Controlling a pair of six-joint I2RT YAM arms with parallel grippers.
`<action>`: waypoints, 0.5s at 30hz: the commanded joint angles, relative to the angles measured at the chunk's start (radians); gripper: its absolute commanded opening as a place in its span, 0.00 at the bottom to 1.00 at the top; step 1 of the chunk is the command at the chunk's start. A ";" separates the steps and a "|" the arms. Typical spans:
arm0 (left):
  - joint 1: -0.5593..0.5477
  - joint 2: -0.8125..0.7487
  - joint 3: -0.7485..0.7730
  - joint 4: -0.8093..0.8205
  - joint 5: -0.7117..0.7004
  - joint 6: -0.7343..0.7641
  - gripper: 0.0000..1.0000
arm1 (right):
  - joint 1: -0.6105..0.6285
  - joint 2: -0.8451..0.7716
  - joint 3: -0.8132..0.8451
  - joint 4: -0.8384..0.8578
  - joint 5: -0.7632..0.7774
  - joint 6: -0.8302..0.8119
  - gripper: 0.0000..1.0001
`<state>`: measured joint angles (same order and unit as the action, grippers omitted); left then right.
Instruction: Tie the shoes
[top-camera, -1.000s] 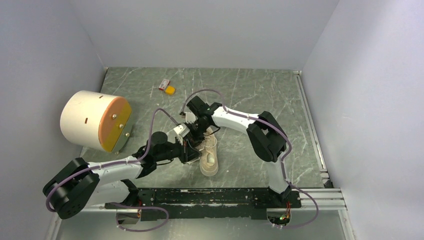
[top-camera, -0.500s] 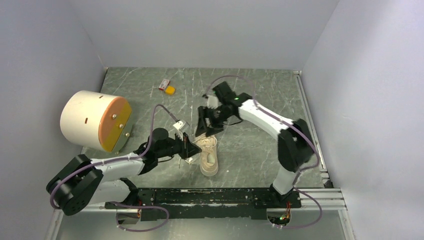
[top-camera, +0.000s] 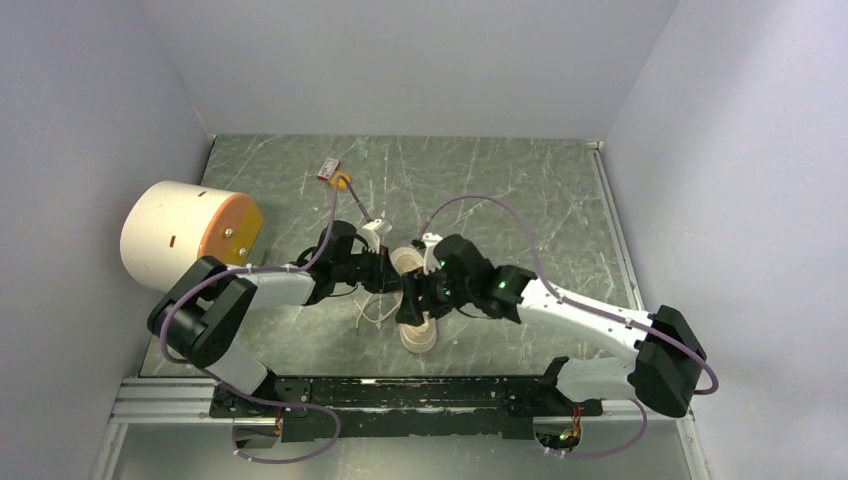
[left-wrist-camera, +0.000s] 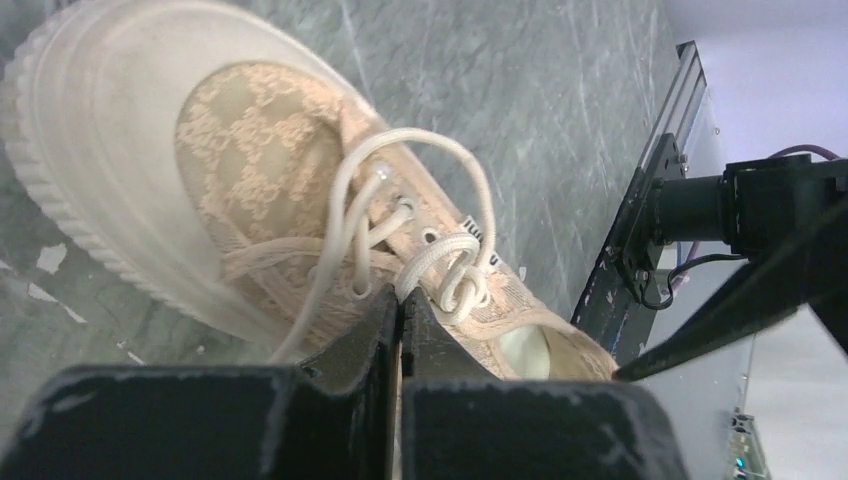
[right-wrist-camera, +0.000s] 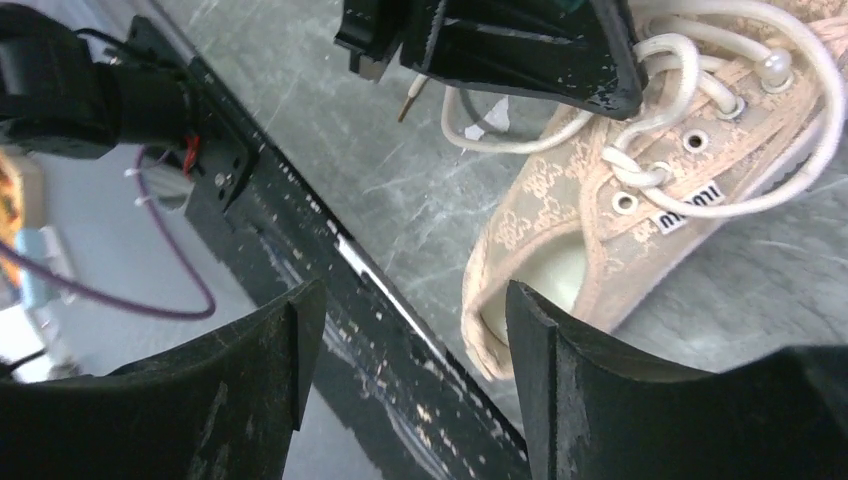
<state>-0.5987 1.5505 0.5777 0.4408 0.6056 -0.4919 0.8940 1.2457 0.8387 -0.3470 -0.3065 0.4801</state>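
One cream lace-patterned shoe (top-camera: 421, 336) lies mid-table, its toe pointing away from the arm bases. In the left wrist view the shoe (left-wrist-camera: 250, 170) fills the frame, and its white laces (left-wrist-camera: 440, 262) form a loose loop and a small knot over the eyelets. My left gripper (left-wrist-camera: 402, 303) is shut on a lace strand just left of the knot; from above the left gripper (top-camera: 388, 272) sits at the shoe's left side. My right gripper (right-wrist-camera: 405, 345) stands open with nothing between its fingers, hovering by the shoe's heel opening (right-wrist-camera: 545, 285). From above the right gripper (top-camera: 408, 304) covers the shoe's middle.
A big cream cylinder with an orange face (top-camera: 190, 240) lies at the left. A small red-and-orange item (top-camera: 335, 176) sits at the back. Loose lace (top-camera: 374, 313) trails on the table left of the shoe. The black base rail (top-camera: 440, 395) runs along the near edge.
My right gripper opened and swung from beyond the shoe's toe back over its middle. My left gripper, still shut, shifted away from the bases along the shoe's left side.
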 joint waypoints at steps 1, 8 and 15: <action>0.025 0.035 0.071 -0.128 0.099 0.016 0.05 | 0.169 -0.017 -0.078 0.267 0.375 0.139 0.69; 0.032 0.072 0.157 -0.297 0.118 0.057 0.05 | 0.415 0.158 -0.053 0.426 0.806 0.248 0.67; 0.036 0.100 0.203 -0.336 0.112 0.077 0.05 | 0.453 0.453 0.089 0.396 0.817 0.316 0.66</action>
<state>-0.5705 1.6306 0.7452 0.1604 0.6930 -0.4419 1.3384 1.5894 0.8684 0.0177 0.4320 0.7418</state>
